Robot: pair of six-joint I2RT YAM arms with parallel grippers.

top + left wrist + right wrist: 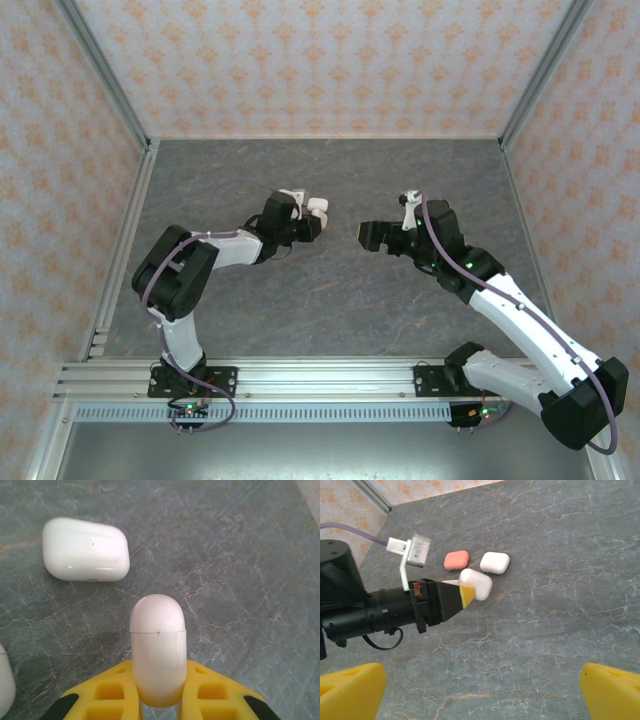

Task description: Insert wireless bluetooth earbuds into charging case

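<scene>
Near edge: a metal rail (320, 378) carried both arm bases.
Open room: the grey marbled table (330, 320) lay bare between the arms.
Right gripper (482, 690): fingers spread wide, empty.
Left gripper (465, 594): pinched a charging case (158, 650) near the table's middle; it was white, glossy, lid closed.
Beyond: a white case (495, 562) and a pink case (456, 560) lay side by side.

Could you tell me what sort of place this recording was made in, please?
Probably an enclosed robot test cell: patterned wall panels box in a grey marbled tabletop, with a left arm and right arm bolted to an aluminium rail at its near edge.
</scene>
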